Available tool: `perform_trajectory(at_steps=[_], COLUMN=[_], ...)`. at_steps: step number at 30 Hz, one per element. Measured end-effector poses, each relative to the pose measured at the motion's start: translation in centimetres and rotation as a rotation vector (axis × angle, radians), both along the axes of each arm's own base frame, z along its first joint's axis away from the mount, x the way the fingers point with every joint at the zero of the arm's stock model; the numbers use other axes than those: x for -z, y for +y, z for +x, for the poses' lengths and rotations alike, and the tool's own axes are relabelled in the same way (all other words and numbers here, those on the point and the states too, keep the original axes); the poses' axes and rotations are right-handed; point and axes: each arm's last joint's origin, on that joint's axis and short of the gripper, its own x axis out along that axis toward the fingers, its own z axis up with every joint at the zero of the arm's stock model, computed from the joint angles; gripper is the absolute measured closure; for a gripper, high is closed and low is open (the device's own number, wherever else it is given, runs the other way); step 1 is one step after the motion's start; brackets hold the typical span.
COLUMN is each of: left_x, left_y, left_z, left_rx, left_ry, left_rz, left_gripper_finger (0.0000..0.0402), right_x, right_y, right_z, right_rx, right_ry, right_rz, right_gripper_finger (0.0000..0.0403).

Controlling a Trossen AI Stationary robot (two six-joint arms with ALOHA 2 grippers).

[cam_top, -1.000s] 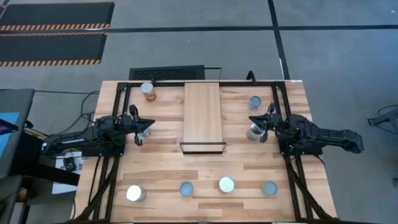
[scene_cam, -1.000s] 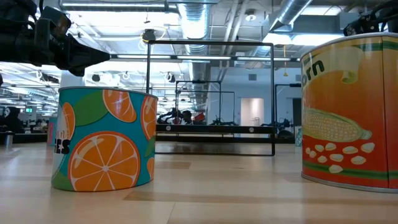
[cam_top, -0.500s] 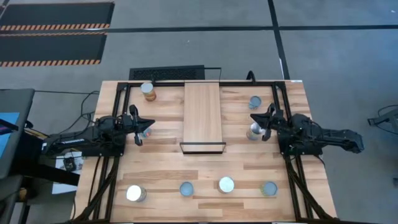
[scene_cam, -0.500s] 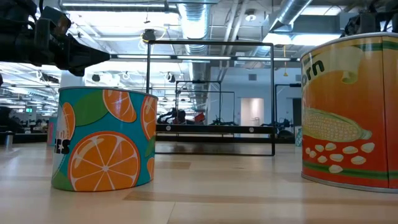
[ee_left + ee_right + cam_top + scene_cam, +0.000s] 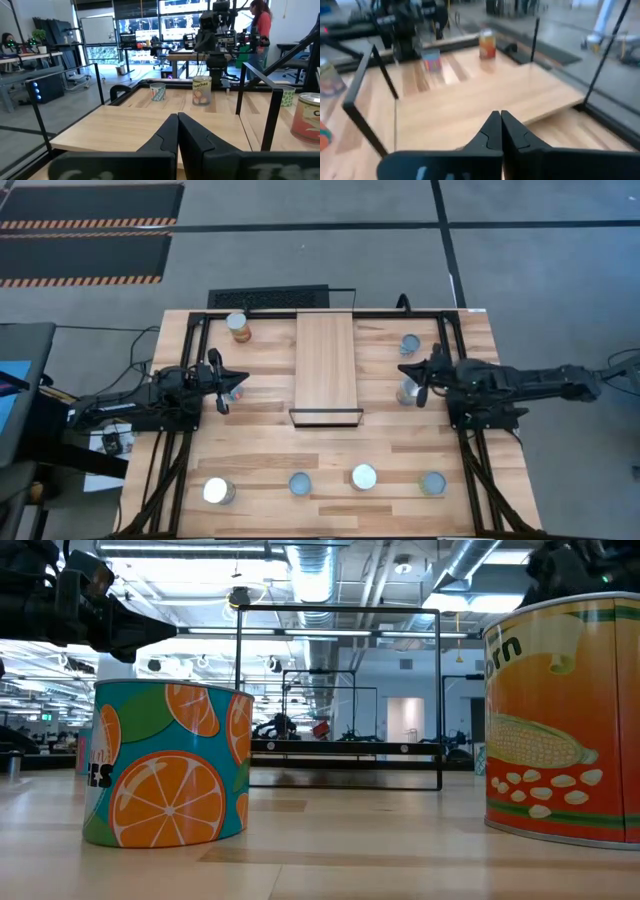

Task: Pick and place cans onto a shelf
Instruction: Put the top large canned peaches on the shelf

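Observation:
The shelf (image 5: 327,367), a light wood board on a black frame, stands mid-table with nothing on it. Cans stand upright on the tabletop: one at far left (image 5: 237,326), one at far right (image 5: 410,343), one right of the shelf (image 5: 407,393), one by my left gripper (image 5: 232,392), and several along the near edge, such as (image 5: 364,476). My right gripper (image 5: 402,369) is shut and hovers over the far side of the can right of the shelf. My left gripper (image 5: 177,132) is shut and level at the table's left, holding nothing.
The black frame rails (image 5: 440,330) run along both sides of the table. In the low view an orange-print can (image 5: 165,765) and a corn can (image 5: 560,720) stand close to the camera. A person (image 5: 260,25) stands beyond the table's right side.
My right arm has stretched out and straightened, and its gripper has risen and swung a little toward the table's far edge. The can right of the shelf stays where it was. My left arm has kept still.

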Motion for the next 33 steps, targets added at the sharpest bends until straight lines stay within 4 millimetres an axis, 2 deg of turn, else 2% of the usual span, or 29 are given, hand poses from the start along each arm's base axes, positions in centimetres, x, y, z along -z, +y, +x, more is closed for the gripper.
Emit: perform_trajectory(at_steps=[5,12,17,25,33], left_x=[0.0,0.0,0.0,0.0,0.0], left_y=[0.0,0.0,0.0,0.0,0.0], left_z=[0.0,0.0,0.0,0.0,0.0], left_rx=[0.0,0.0,0.0,0.0,0.0], left_ry=[-0.001,-0.001,-0.001,0.0,0.0], left_rz=[-0.003,-0.002,-0.003,-0.002,0.001], left_gripper_finger=[0.0401,0.0401,0.0401,0.0401,0.0402], right_x=[-1.7,-4.3,-4.7,-2.2,0.1], right_y=[0.9,2.3,3.3,3.9,3.3], right_z=[1.6,2.7,3.2,4.5,6.5], right_rx=[0.024,0.066,0.101,0.208,0.283], right_ry=[0.197,0.446,0.597,0.845,0.989], right_rz=[0.059,0.187,0.239,0.316,0.342], right_gripper_finger=[0.0397,0.0396,0.0378,0.0315,0.0229])
